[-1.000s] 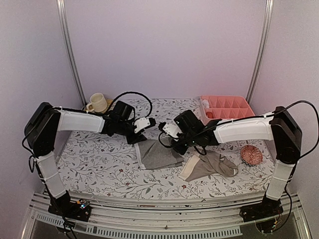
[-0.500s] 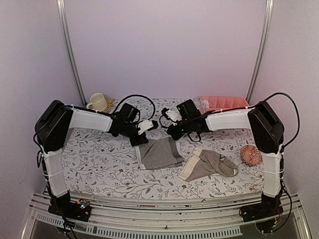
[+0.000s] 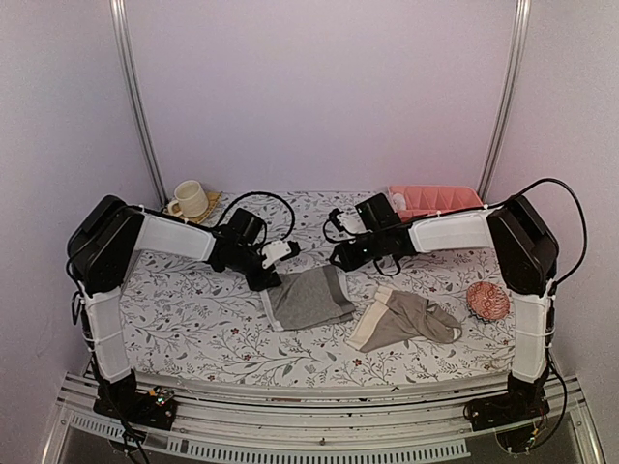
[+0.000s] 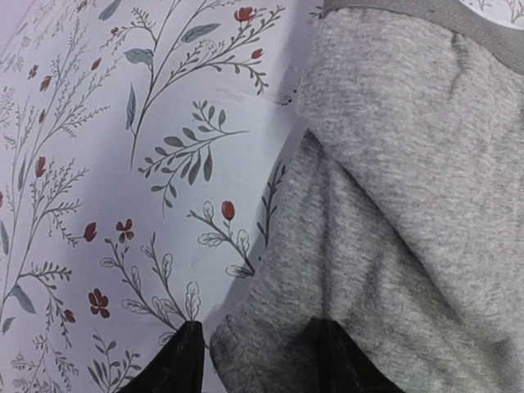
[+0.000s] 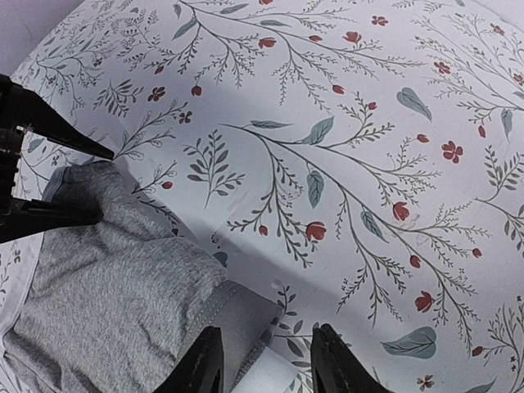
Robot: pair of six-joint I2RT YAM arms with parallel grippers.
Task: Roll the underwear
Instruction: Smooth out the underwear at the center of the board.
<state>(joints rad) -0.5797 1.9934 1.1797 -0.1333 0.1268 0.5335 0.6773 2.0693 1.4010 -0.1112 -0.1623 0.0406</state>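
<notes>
1. Lilac walls close in your floral-print surface. The grey brief lies unrolled at its middle, and the taupe brief lies crumpled just beside it on the right.
2. Your left end effector is spread, straddling the grey brief's far-left corner. Your right end effector is spread and empty at the far-right corner.
3. If only one corner gets caught, the roll will likely skew.
4. Soft cloth may slip free, or drag along the surface instead of turning over.
5. Around the edges are a cream mug back left, a pink divided tray back right and a reddish-pink patterned dish at the right.
</notes>
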